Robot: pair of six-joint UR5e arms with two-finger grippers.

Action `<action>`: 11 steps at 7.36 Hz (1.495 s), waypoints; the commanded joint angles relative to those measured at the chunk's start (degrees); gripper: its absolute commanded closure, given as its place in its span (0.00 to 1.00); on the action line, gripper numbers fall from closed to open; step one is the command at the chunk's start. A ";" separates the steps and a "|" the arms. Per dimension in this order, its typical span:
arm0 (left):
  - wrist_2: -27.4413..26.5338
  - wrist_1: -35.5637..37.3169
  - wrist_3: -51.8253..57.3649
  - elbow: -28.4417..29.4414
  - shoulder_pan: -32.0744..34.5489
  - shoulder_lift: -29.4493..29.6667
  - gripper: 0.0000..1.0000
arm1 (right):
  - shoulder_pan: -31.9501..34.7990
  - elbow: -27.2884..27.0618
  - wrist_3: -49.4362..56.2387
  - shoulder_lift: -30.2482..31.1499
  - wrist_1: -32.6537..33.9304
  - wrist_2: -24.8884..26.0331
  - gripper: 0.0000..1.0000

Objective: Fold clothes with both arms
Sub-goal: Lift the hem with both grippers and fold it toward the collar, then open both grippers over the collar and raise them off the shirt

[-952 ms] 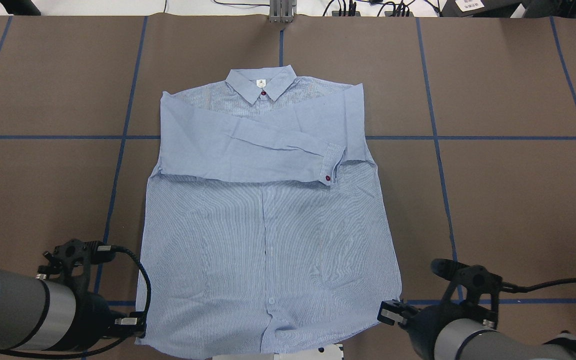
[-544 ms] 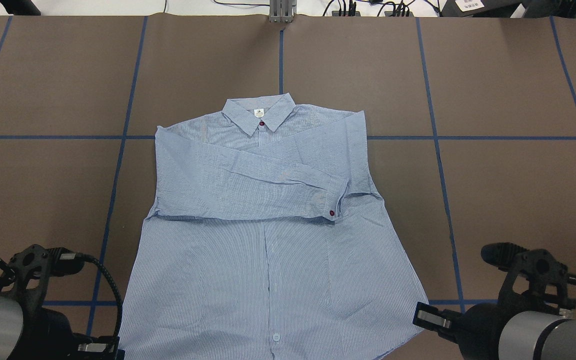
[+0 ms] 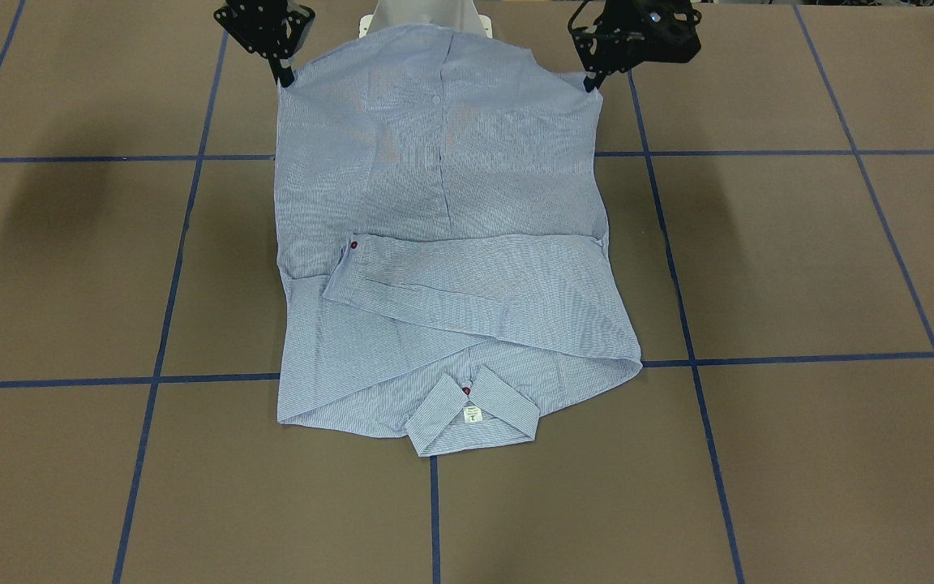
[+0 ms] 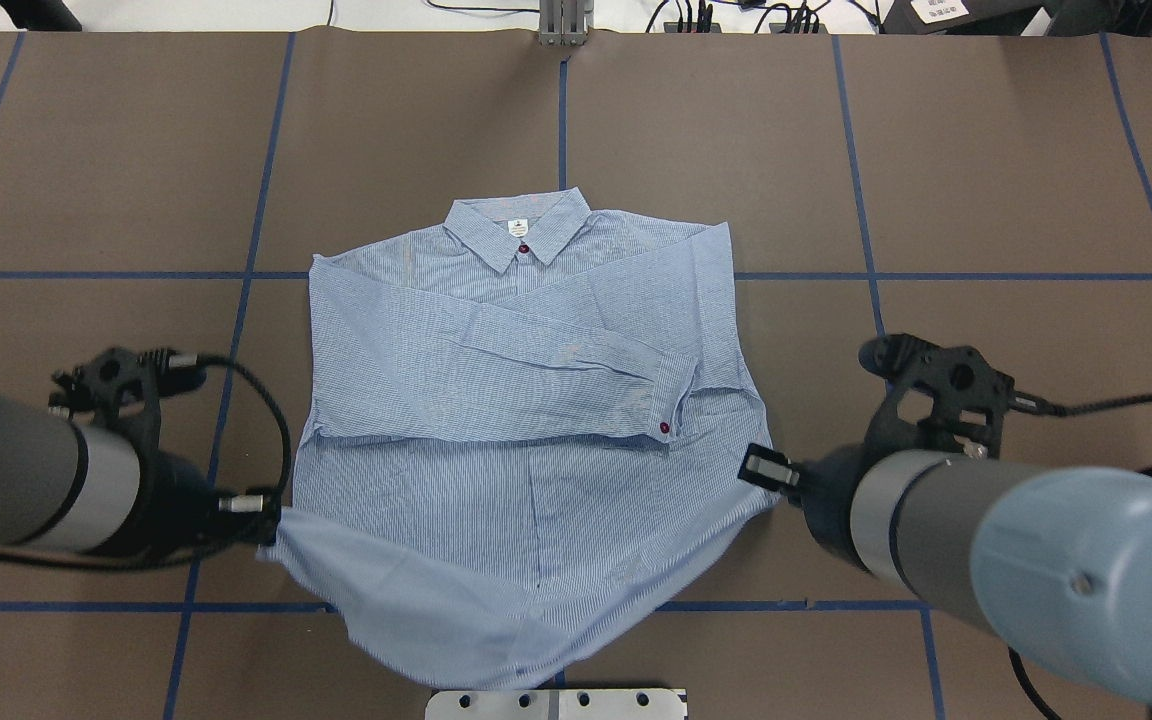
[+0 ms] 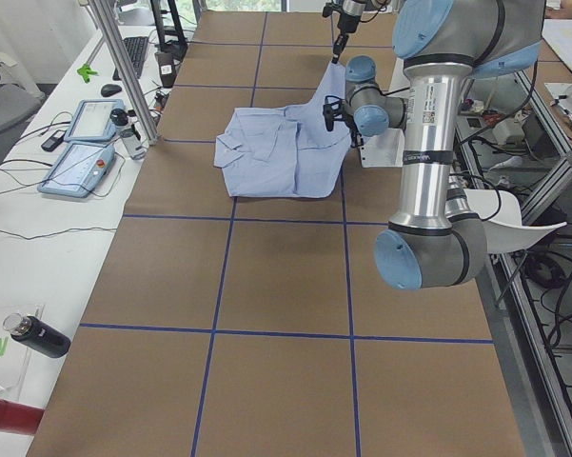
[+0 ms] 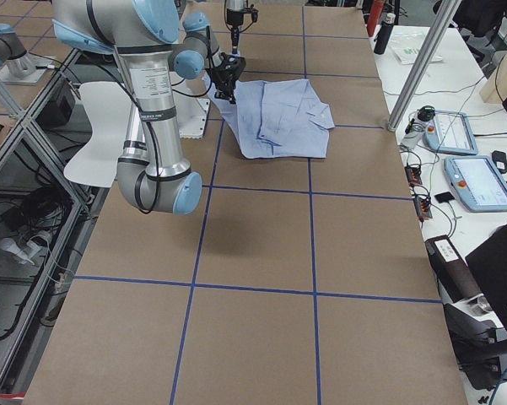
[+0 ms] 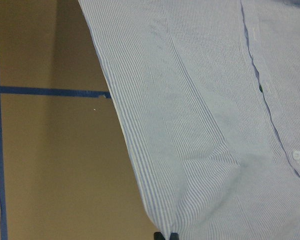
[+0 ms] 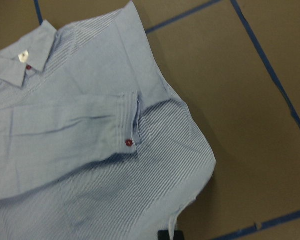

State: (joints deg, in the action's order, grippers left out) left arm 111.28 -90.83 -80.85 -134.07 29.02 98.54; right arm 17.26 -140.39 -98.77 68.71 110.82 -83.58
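The striped shirt [image 4: 526,400] lies front up on the brown table, collar [image 4: 519,232] at the far side, both sleeves folded across the chest. Its two hem corners are raised off the table. My left gripper [image 4: 268,516] is shut on the hem corner on the overhead view's left, and the cloth under it curls so the paler inside shows. My right gripper [image 4: 774,482] is shut on the other hem corner. In the front-facing view the left gripper [image 3: 593,81] and right gripper [image 3: 284,79] hold the hem up, sagging between them. Each wrist view shows cloth pinched at the fingertips [image 7: 167,236] [image 8: 169,235].
The table [image 4: 1016,180] carries a grid of blue tape lines. The white base plate [image 4: 556,703] sits at the near edge under the hem. Cables and a metal post [image 4: 563,20] line the far edge. Control pendants [image 5: 81,157] lie on the side bench.
Both grippers first dragged the shirt toward the robot, then rose and moved forward with the hem corners. The hem is now lifted and sags between them.
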 commanded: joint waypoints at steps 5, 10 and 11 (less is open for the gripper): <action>-4.40 1.46 15.55 24.51 17.57 18.60 1.00 | 21.93 32.42 15.54 -7.88 -23.50 -10.55 1.00; -4.41 -14.18 19.32 38.86 17.56 19.06 1.00 | 22.82 47.82 18.17 -13.96 -28.16 -10.64 1.00; -4.41 -15.77 19.33 40.36 17.56 19.41 0.98 | 23.08 49.32 18.17 -13.96 -30.02 -10.64 1.00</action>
State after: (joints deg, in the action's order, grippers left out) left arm 106.88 -104.14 -61.83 -96.03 46.59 117.64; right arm 40.15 -93.64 -80.77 54.83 83.48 -94.20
